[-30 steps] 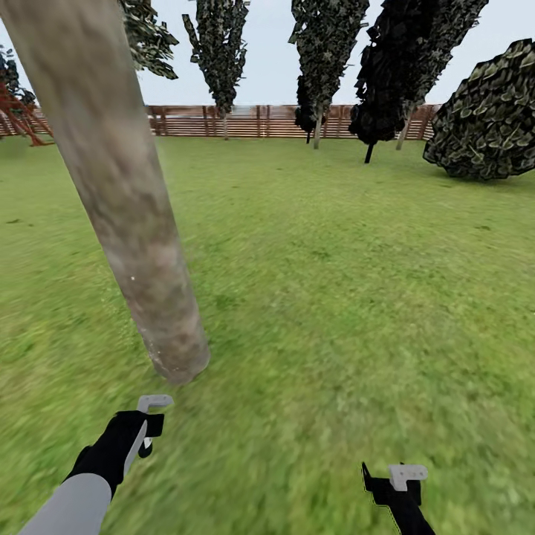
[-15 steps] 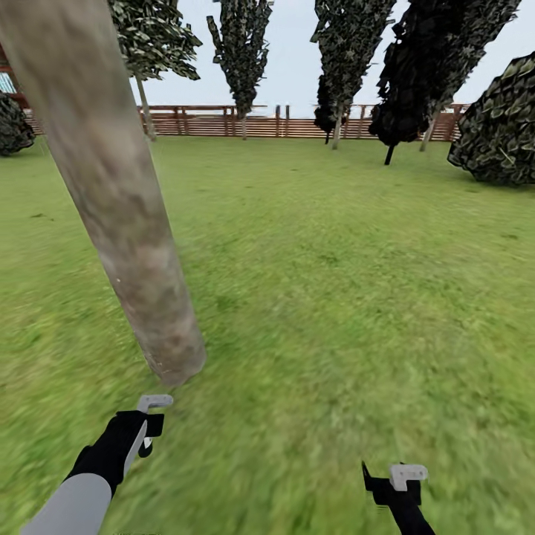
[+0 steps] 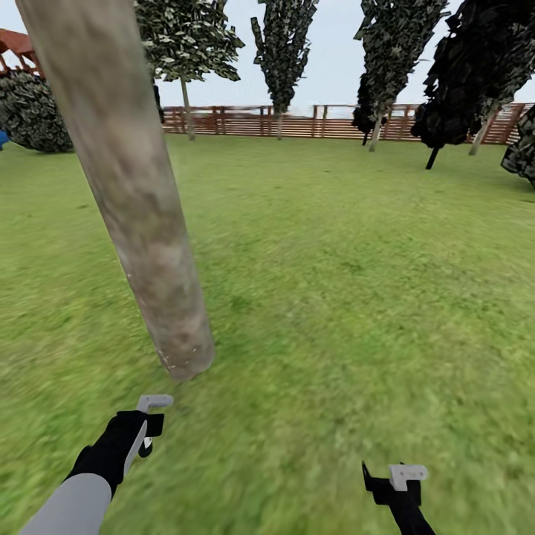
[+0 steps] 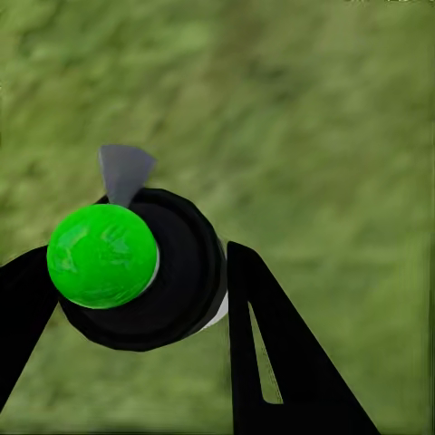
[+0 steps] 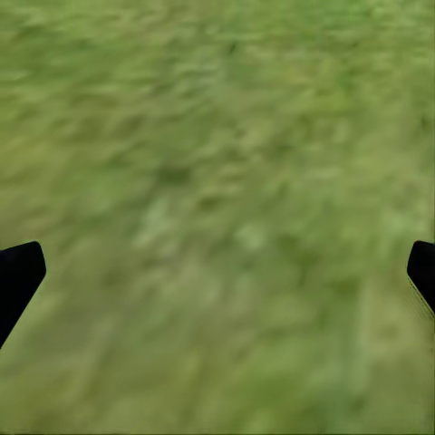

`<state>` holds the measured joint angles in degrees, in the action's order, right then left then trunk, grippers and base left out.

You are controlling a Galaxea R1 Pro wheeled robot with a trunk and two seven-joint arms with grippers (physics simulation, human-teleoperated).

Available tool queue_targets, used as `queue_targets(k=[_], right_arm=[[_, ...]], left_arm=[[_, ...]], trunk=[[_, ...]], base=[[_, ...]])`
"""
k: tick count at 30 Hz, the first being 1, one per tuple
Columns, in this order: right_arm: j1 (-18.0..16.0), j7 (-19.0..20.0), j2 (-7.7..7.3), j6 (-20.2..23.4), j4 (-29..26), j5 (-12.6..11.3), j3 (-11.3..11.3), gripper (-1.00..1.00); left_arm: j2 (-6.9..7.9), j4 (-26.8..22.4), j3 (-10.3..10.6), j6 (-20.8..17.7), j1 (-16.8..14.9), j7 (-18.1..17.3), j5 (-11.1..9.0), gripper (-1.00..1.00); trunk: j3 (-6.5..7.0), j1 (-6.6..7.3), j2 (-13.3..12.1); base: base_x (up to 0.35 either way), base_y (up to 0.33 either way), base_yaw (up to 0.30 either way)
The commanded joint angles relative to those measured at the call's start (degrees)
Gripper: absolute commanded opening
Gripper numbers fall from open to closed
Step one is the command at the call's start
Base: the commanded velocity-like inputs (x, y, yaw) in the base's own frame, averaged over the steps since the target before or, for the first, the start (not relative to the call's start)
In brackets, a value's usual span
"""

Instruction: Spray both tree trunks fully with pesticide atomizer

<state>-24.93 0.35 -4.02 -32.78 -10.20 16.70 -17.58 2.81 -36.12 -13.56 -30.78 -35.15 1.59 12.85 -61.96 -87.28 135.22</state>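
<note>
Panning of the head camera has slid the far fence (image 3: 297, 122) and conifers (image 3: 282, 44) rightward across the picture and brought a dark shrub (image 3: 33, 111) into sight at far left, while both arms sit as before; the grass lawn (image 3: 357, 282) spreads wide; the mottled tree trunk (image 3: 141, 215) stands near left, its base just beyond the left gripper (image 4: 136, 281); that gripper's fingers (image 4: 272, 362) are clamped on the pesticide atomizer (image 4: 136, 272), a black body with a green cap; the right gripper (image 5: 217, 263) hangs over the grass at near right, fingertips (image 5: 18, 272) wide apart and holding nothing.
</note>
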Motion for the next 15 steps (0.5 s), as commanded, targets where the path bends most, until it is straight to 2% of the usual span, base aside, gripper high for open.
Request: queue_targets(k=[1, 5, 10, 12, 15], right_arm=[[0.01, 0.00, -0.01, 0.00, 0.00, 0.00, 0.00, 1.00], [-0.01, 0.00, -0.02, 0.00, 0.00, 0.00, 0.00, 1.00], [-0.01, 0.00, 0.08, 0.00, 0.00, 0.00, 0.00, 1.00], [0.01, 0.00, 0.07, 0.00, 0.00, 0.00, 0.00, 1.00], [0.00, 0.00, 0.06, 0.00, 0.00, 0.00, 0.00, 1.00]], left_arm=[[0.00, 0.00, 0.01, 0.01, 0.00, -0.04, 0.00, -1.00], [0.17, -0.16, -0.09, 0.08, 0.00, -0.53, 0.04, -1.00], [-0.14, -1.21, 0.18, -0.10, -0.63, -0.85, 0.04, -1.00], [0.32, -1.34, 0.18, -0.48, -0.86, -0.93, 0.06, -1.00], [3.25, -1.96, 0.17, -0.91, -2.75, -1.19, 0.04, -1.00]], trunk=[[0.00, 0.00, 0.00], [0.00, 0.00, 0.00], [0.00, 0.00, 0.00], [0.00, 0.00, 0.00], [0.00, 0.00, 0.00]], base=[[0.128, -0.274, 0.277], [0.088, -0.168, 0.277], [0.009, -0.017, 0.277], [0.001, -0.001, 0.146], [0.000, 0.000, 0.029]])
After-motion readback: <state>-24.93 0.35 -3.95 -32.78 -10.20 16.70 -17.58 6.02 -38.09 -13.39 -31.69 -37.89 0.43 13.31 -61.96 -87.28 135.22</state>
